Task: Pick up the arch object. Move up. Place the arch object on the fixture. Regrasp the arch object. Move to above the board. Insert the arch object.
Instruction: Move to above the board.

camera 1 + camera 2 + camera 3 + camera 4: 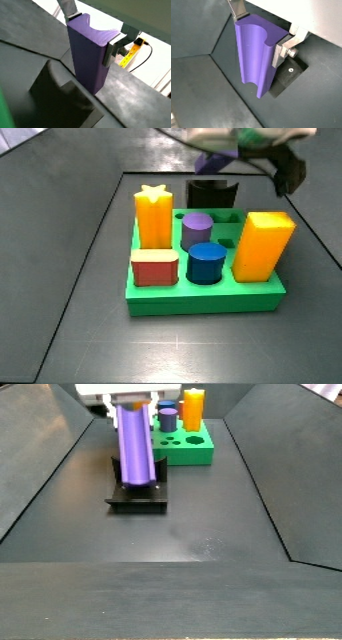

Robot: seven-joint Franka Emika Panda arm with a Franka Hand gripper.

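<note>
Arch object (254, 55) first: it is pinched near its upper end between the two silver fingers (112, 54), one plate flat on each side, so the gripper (261, 35) is closed on the purple block and carries it long-ways, hanging down. In both wrist views the curved notch shows at the gripped end, between the plates. My guess is that it is held this high so the lower end stays free to go into the board.

In a side view the block stands just over the black fixture, or still on it; whether the two touch I cannot tell from here. A wrist view shows the fixture's plate with its screw (290, 69) right behind the lower end, so the block looks just regrasped and starting to lift away from the fixture.

Round about, the dark bench (201, 524) is bare beside the fixture, with room to lift straight up. The green board (201, 296) lies beyond the fixture, well apart, crowded with a yellow star peg (154, 218), a tall orange block (263, 245) and other coloured pegs. The sloped dark walls (54, 474) rise on both sides, so sideways room is tighter.
</note>
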